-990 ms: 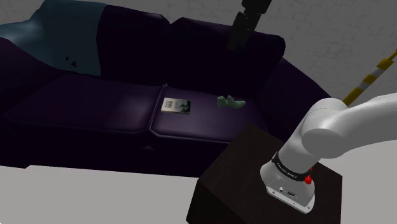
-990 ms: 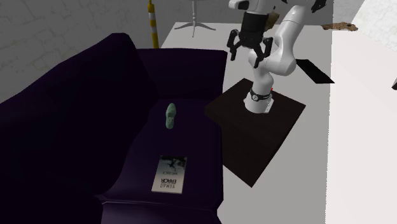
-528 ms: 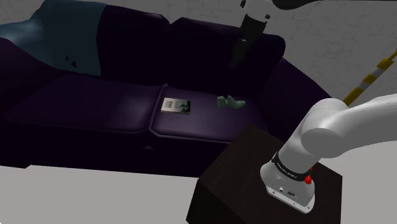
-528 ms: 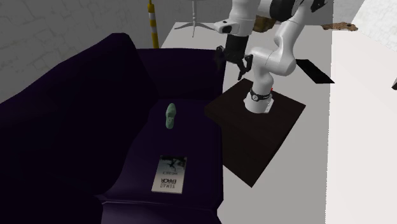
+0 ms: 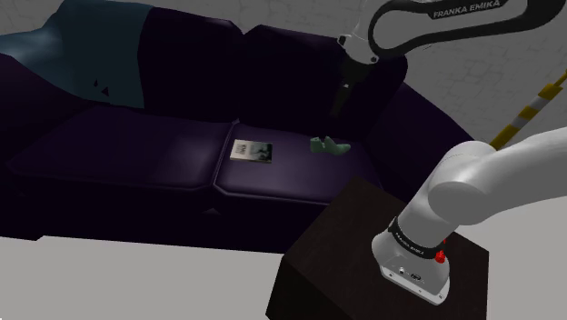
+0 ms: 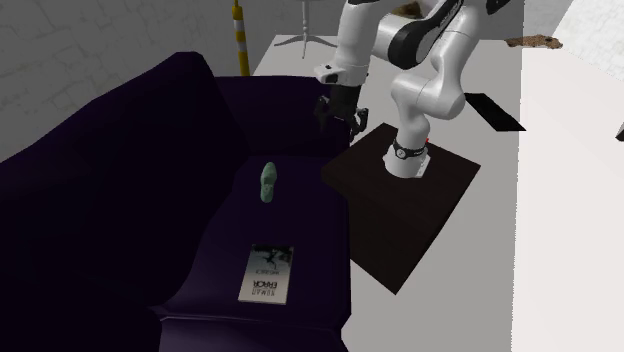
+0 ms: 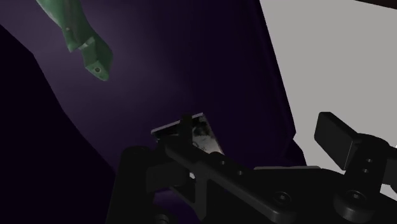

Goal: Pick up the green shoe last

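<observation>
Cushions on the dark purple sofa (image 5: 136, 155) hold two small things. One is the green shoe last (image 5: 329, 145). It lies on its side on the seat cushion at the shoulder view's right. Near it, toward that view's left, lies a thin book (image 5: 252, 151), flat on the same cushion. The two do not touch.

In the second exterior view the green shoe last (image 6: 267, 183) sits in the middle of the seat, with the book (image 6: 268, 275) closer to the camera.

The white arm reaches out from its stand (image 5: 363, 245), a dark box on the grey floor (image 5: 136, 282) beside the sofa. The black gripper (image 6: 340, 118) hangs in the air over the sofa, on the stand's side of the shoe last. It points down and touches nothing. Its two fingers (image 7: 340, 141) stand wide apart, and nothing is between them.

From the wrist view, the green shoe last (image 7: 79, 35) lies on the purple seat, well away from the fingers. A corner of the book (image 7: 198, 137) peeks out behind the gripper.

A blue-green blanket (image 5: 100, 55) hangs over the back of the sofa. A yellow and white striped pole (image 5: 532, 105) stands behind the arm.
</observation>
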Controlling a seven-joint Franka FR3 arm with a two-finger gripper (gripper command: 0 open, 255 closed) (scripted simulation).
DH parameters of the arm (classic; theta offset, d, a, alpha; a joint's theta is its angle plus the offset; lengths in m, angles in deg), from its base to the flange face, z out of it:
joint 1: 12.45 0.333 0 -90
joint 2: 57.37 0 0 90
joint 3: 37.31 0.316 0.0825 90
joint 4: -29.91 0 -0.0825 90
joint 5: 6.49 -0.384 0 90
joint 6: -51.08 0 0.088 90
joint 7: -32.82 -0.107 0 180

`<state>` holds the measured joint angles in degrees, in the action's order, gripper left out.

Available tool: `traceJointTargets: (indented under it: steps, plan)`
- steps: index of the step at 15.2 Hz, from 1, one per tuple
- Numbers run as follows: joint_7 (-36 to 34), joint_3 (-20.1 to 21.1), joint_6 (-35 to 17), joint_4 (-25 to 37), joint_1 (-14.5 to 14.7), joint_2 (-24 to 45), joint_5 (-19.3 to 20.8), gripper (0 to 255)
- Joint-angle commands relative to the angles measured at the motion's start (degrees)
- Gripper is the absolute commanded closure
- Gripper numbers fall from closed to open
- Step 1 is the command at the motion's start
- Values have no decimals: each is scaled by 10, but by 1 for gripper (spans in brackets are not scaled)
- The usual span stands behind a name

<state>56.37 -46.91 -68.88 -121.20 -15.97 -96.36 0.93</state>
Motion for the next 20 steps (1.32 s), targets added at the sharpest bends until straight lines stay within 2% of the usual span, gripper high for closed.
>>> traceJointTargets:
  steps: [1,8,13,16,20]
  plan:
    - [33,-24,-40,-13,-8,24,17,0]
    - [132,-97,-178,-24,-21,143,56,0]
    - [216,-152,-276,-3,-15,255,50,0]
    - [285,-183,-330,20,-4,330,15,0]
    - [411,-197,-389,64,-2,437,-88,0]
